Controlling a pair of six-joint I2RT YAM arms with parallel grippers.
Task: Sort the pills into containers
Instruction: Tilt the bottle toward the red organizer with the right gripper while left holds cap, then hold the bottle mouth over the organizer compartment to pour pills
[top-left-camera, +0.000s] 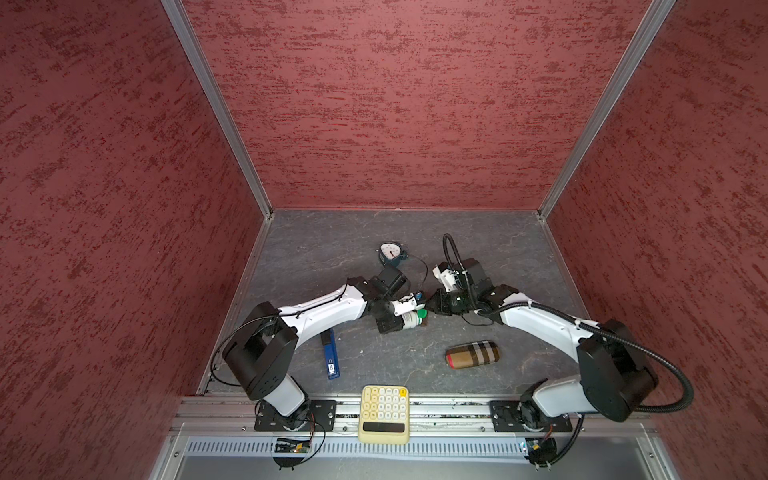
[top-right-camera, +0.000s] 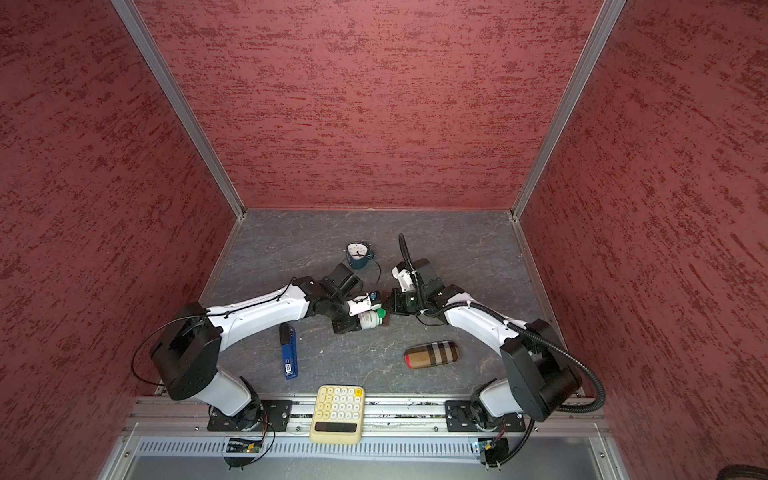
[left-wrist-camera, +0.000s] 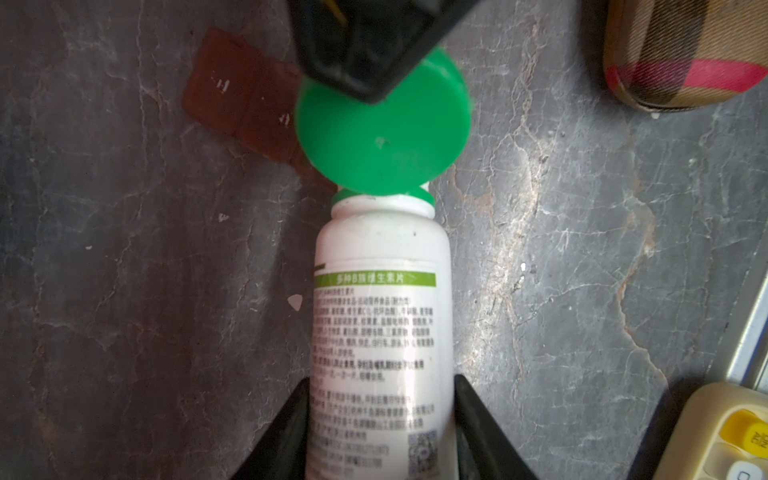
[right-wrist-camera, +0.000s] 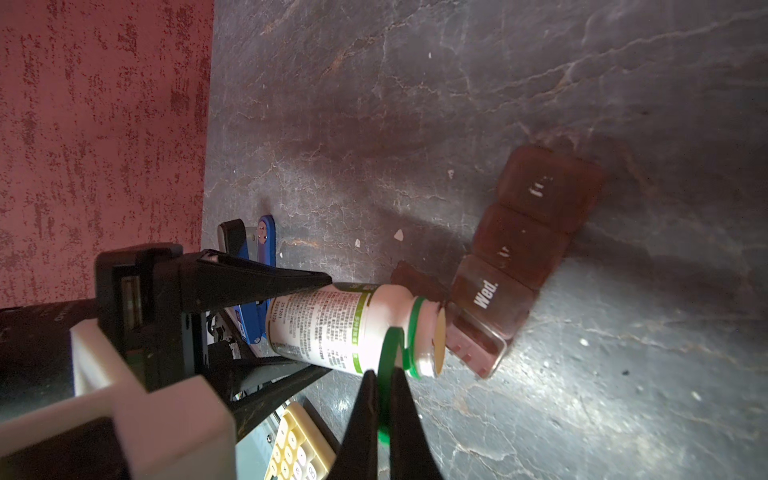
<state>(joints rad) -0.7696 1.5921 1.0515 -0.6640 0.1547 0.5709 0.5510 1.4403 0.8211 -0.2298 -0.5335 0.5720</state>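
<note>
My left gripper (left-wrist-camera: 382, 384) is shut on a white pill bottle (left-wrist-camera: 380, 311) that lies tilted low over the floor, also seen in a top view (top-left-camera: 409, 321). Its green flip cap (right-wrist-camera: 388, 353) stands open, and my right gripper (right-wrist-camera: 384, 376) is shut on the cap's edge. A tan round disc (right-wrist-camera: 439, 340) shows at the bottle's mouth. The containers (right-wrist-camera: 519, 245), a dark-brown strip with white marks, lie just past the mouth; the nearest compartment (right-wrist-camera: 473, 343) is open. In both top views the grippers hide most of the strip (top-right-camera: 385, 321).
A tan plaid case (top-left-camera: 473, 354) lies to the front right. A blue oblong tool (top-left-camera: 329, 353) lies to the front left. A cream calculator (top-left-camera: 384, 413) rests on the front rail. An alarm clock (top-left-camera: 390, 253) stands behind the grippers. Red walls enclose the floor.
</note>
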